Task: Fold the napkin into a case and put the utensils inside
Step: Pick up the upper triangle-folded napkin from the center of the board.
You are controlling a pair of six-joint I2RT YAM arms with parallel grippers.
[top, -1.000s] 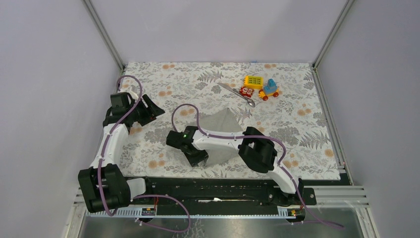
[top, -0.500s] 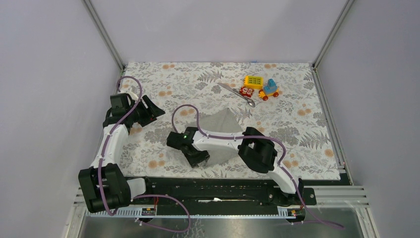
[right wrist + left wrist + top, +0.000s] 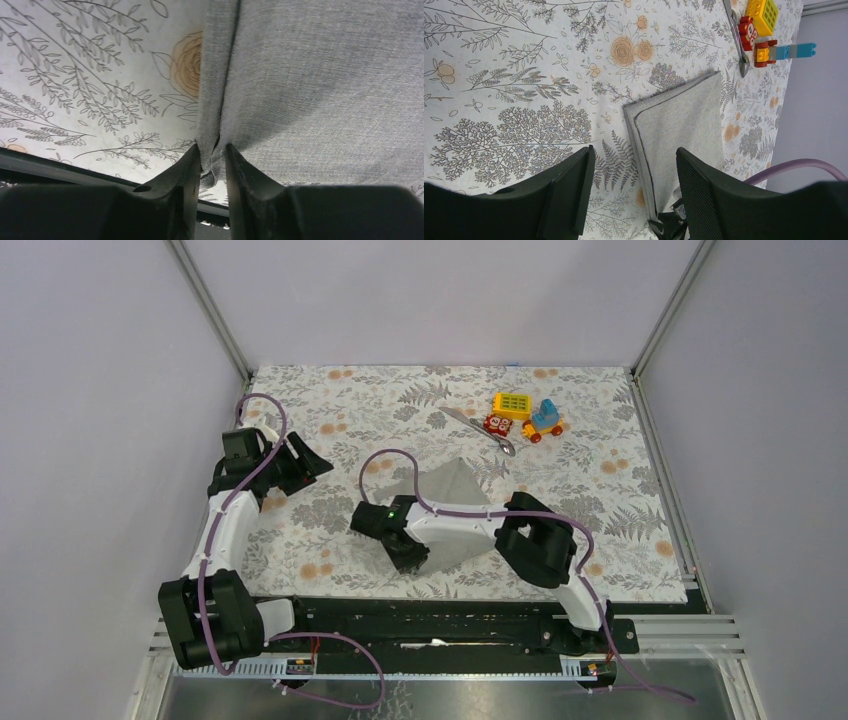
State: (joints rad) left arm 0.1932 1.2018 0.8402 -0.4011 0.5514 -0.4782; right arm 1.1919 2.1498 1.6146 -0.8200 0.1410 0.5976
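The napkin edge sits clamped in the right pincer — left pincer apart.

napkin: near part under right arm | utensils: indistinct (overlapping)

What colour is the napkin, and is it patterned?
Plain grey napkin, no pattern; it shows best in the right wrist view.

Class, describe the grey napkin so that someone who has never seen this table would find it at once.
On the floral tablecloth, look near the middle, where the right gripper pinches a cloth's near edge. That napkin is plain grey and unpatterned, unlike the colourful toy blocks and shiny utensils farther back.
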